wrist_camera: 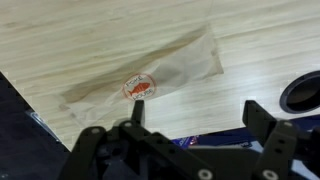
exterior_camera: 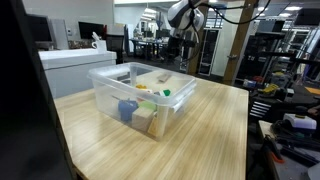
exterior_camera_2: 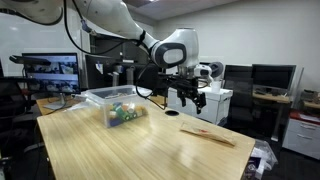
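My gripper [exterior_camera_2: 190, 97] hangs open in the air above the far end of the wooden table [exterior_camera_2: 150, 150], with nothing between its fingers. In the wrist view the gripper [wrist_camera: 198, 118] looks down on a long tan paper sleeve [wrist_camera: 150, 78] with a red round logo, lying flat and slanted on the wood. The left fingertip [wrist_camera: 135, 108] stands just below the logo. In an exterior view the sleeve [exterior_camera_2: 208, 135] lies below and to the right of the gripper. A clear plastic bin [exterior_camera_2: 118, 106] with coloured items stands well to the left of the gripper.
The bin [exterior_camera: 140, 95] holds blue, yellow and green objects. The table edge runs close under the gripper in the wrist view, with dark floor beyond and a black round object [wrist_camera: 302, 95] at the right. Desks, monitors and shelves surround the table.
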`<state>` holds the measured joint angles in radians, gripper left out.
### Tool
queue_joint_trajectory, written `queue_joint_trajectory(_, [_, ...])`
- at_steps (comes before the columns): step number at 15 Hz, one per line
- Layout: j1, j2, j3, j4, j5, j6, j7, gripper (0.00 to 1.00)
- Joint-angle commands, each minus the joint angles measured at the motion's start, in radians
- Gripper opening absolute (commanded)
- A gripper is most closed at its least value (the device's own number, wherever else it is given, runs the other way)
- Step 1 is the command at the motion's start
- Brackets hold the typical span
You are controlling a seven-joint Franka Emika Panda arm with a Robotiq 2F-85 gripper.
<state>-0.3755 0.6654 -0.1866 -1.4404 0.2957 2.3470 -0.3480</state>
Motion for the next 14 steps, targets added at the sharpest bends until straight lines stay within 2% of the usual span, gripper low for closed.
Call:
queue_joint_trajectory(1, [-0.009,0.105,-0.003,0.141,-0.034,0.018,0.219,1.0])
queue_joint_trajectory(3, [-0.006,0.172,-0.027,0.237,-0.053,0.021,0.387,1.0])
queue_joint_trajectory(7, [-0.003,0.276,-0.096,0.354,-0.093,0.026,0.665,1.0])
queue_joint_trajectory(12, [0.036,0.397,-0.222,0.427,-0.121,-0.009,0.967,1.0])
queue_joint_trajectory(14, [0.028,0.455,-0.23,0.483,-0.15,-0.046,1.125,1.0])
